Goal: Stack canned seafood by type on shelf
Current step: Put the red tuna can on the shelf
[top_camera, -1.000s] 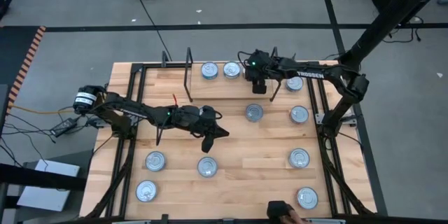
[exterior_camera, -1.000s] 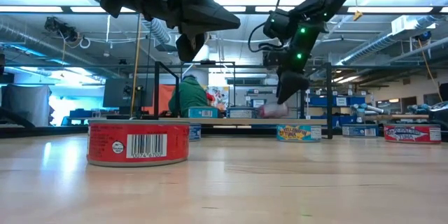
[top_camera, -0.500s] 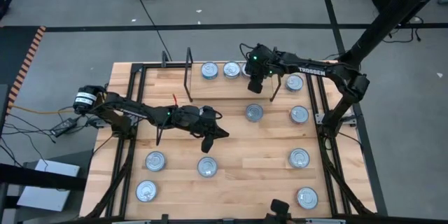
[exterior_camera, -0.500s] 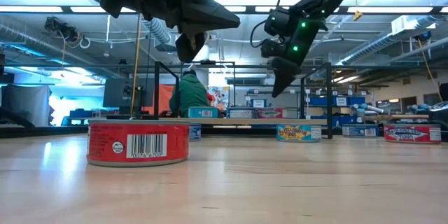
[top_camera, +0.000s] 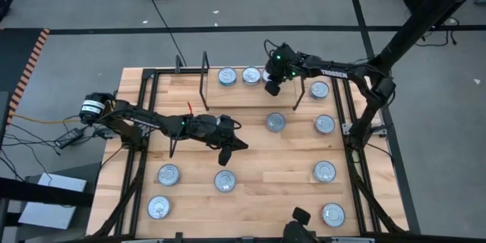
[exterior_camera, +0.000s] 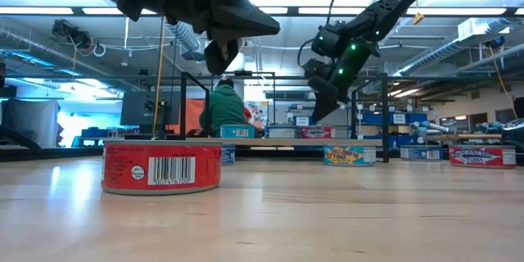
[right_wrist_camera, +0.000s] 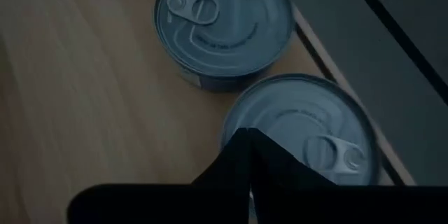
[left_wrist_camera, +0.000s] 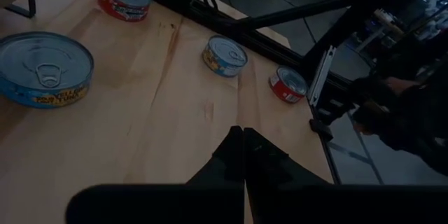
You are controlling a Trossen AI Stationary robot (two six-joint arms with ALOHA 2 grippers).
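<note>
A: What am I looking at, biggest first?

B: I've got the wooden surface (top_camera: 250,152) filling the high view, framed by black rails. At its far edge is the shelf (top_camera: 243,87), the board section between the thin black wire uprights (top_camera: 205,76).

A: And the arms?

B: My left arm reaches in from the left side, with the left tool (top_camera: 226,154) hanging over the middle of the surface. The left wrist view shows its fingers pressed together, nothing between them. My right arm stretches across from the right, and the right tool (top_camera: 272,86) hangs above the far edge of the shelf. Its fingers (right_wrist_camera: 241,161) are also pinched together and empty, as the right wrist view shows.

A: Where's the canned seafood?

B: Two tins (top_camera: 228,77) sit side by side on the shelf, just left of the right tool, and a third tin (right_wrist_camera: 308,136) lies directly beneath that tool, next to another tin (right_wrist_camera: 222,24). The rest are scattered: one mid-surface (top_camera: 276,122), four down the right side (top_camera: 324,171), three at the near left (top_camera: 168,174). In the low view a red-labelled tin (exterior_camera: 161,166) stands nearest the camera, below the left tool.

A: Anyone nearby?

B: A person in green (exterior_camera: 223,110) shows in the room behind, low view.
</note>
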